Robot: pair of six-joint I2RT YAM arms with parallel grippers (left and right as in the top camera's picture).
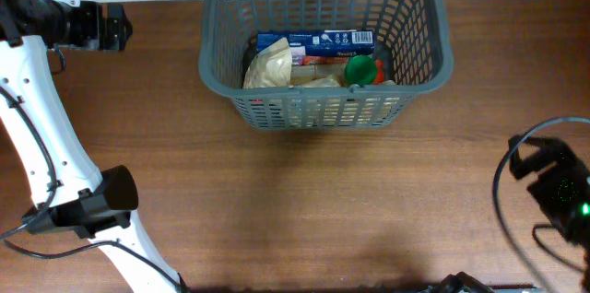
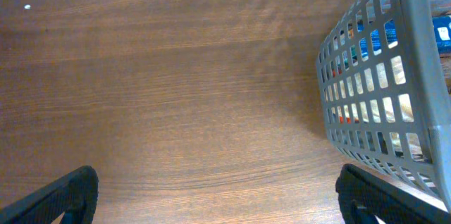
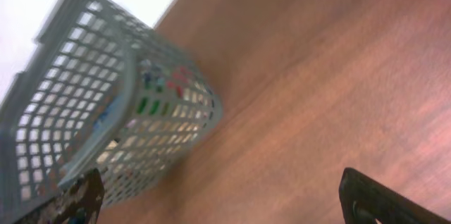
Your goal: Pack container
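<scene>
Several packets (image 1: 277, 67) sit in the container (image 1: 323, 113), none on the tabletop (image 1: 323, 210); packing looks done. Left tool (image 2: 218, 203) and right tool (image 3: 225, 203) spread wide, holding nothing.

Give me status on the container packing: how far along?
Looks about done. Done: blue box, tan packet and green item lie inside the container. In hand: nothing; left gripper and right gripper are both open and empty, apart from it. Left: no loose item shows on the table.
</scene>
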